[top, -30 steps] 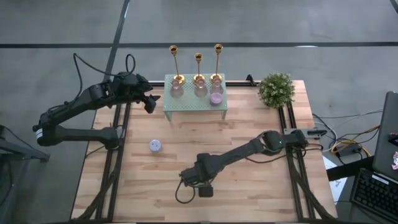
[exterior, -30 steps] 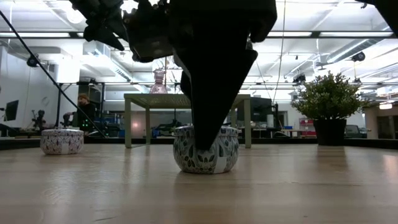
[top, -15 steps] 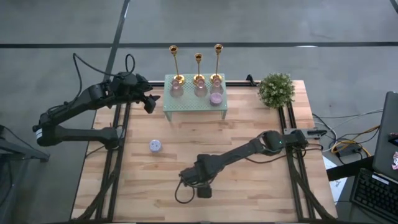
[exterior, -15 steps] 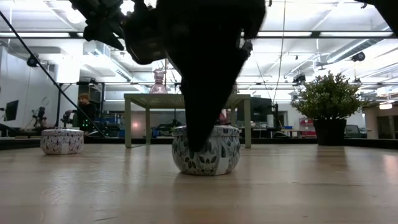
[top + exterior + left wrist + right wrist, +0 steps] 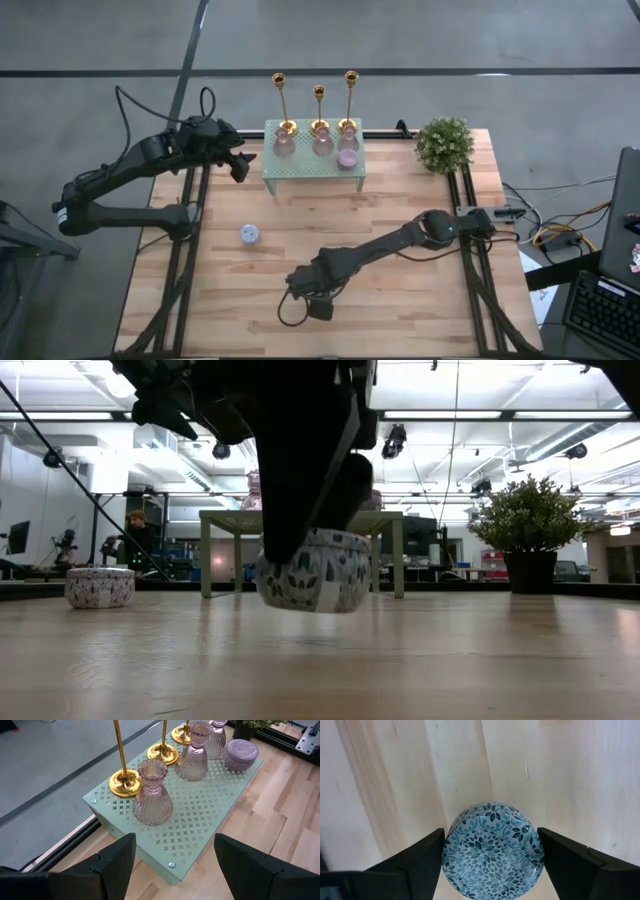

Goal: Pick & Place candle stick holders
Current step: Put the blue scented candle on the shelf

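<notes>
Gold candle stick holders (image 5: 319,110) stand upright — stems vertical.

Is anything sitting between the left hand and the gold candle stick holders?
Yes. Pink ribbed glass vases stand on the green perforated stand directly in front of the candle stick holders, between them and the open left hand. The nearest vase almost touches the nearest holder's base.

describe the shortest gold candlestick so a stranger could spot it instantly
Find the pale green perforated stand at the table's far edge. Three gold candle stick holders line its back edge; take the middle one, between two taller ones, behind the centre pink glass vase.
</notes>
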